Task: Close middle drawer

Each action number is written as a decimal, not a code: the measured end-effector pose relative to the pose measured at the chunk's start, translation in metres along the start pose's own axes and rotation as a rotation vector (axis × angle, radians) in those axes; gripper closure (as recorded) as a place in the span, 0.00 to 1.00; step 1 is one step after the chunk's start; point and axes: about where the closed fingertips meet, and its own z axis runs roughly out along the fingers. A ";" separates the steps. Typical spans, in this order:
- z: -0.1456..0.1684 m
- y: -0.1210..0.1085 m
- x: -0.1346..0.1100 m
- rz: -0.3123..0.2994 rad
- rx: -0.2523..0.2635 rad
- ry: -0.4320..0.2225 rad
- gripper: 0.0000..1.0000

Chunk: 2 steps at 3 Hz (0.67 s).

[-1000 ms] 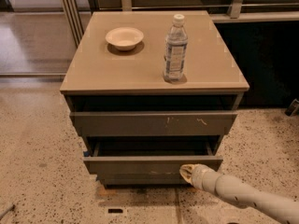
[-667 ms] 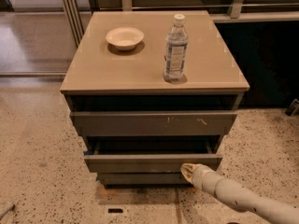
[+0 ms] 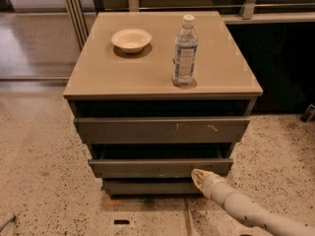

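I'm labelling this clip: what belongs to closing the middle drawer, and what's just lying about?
Job: middle drawer, ajar; gripper, at its front, right side.
Lying about: bowl and bottle on the cabinet top; top drawer; bottom drawer.

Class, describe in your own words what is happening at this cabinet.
The robot's gripper is at the front of the middle drawer, right of centre, seemingly touching it. That drawer stands partly open, not yet shut. A bowl and a water bottle sit on the cabinet top.
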 end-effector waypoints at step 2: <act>0.018 -0.015 0.008 0.010 0.067 0.014 1.00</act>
